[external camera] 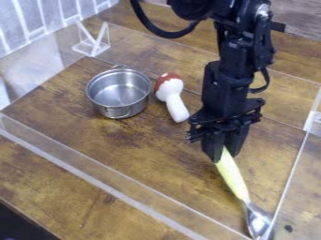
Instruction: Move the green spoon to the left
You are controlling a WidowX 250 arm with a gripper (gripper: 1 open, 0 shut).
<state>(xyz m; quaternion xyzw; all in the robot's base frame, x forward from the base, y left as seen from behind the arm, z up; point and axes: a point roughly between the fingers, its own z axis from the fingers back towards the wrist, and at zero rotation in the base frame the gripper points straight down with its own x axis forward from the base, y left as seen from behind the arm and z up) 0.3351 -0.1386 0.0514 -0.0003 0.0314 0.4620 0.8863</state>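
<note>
Where brown wood (138, 155) spreads, the pincer (222, 150) partly closed around the green spoon (231, 178).

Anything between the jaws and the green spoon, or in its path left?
Nothing visible separates the jaws from the yellow-green plastic-handled spoon; they meet at its handle. Leftward, I see bare wooden tabletop, with a mushroom and a metal pot farther back.

Pincer (222, 148) on green spoon's handle (231, 175)

A wooden tabletop (138, 164) stands beside pale, vertically ribbed panelling (48, 26) at upper left.
</note>
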